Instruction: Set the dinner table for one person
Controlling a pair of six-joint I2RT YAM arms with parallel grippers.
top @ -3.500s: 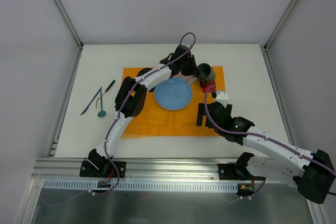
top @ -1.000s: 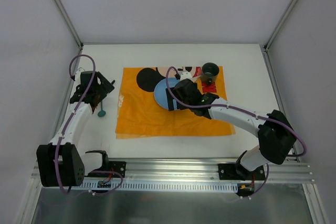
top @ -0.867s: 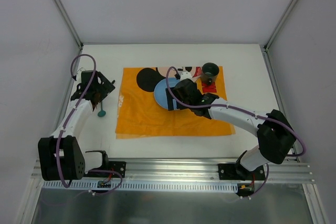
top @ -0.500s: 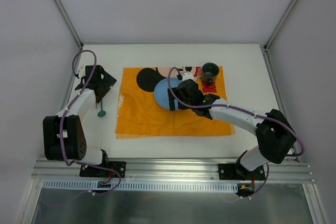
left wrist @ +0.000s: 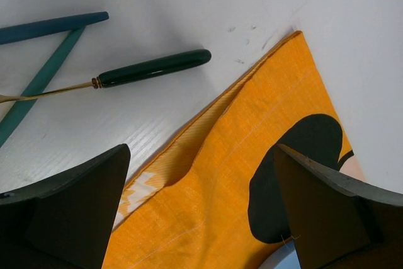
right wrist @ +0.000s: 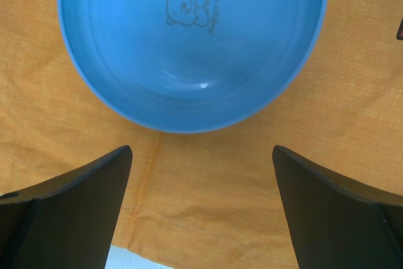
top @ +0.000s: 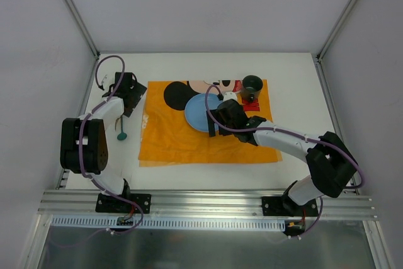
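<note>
The white dinner table (top: 296, 80) carries an orange cartoon placemat (top: 170, 137). A blue plate (top: 200, 110) with a bear print (right wrist: 189, 4) lies on the mat, and a dark green cup (top: 252, 84) stands at the mat's far right corner. My left gripper (top: 133, 96) hangs open over the mat's far left edge (left wrist: 198, 206), holding nothing. A dark green-handled utensil (left wrist: 151, 67) and two teal handles (left wrist: 50, 26) lie on the table just beyond it. My right gripper (top: 217, 121) is open above the mat at the plate's near rim (right wrist: 201, 206), empty.
A teal spoon bowl (top: 121, 135) shows beside the left arm, which hides most of the cutlery from above. The mat's left edge is rumpled (left wrist: 182, 155). Grey walls and aluminium posts close in the table; a rail (top: 201, 203) runs along the near edge.
My left arm has swung from beside the cup to the mat's far left edge. My right gripper has slid slightly left and farther out, toward the plate. Both are now open.
</note>
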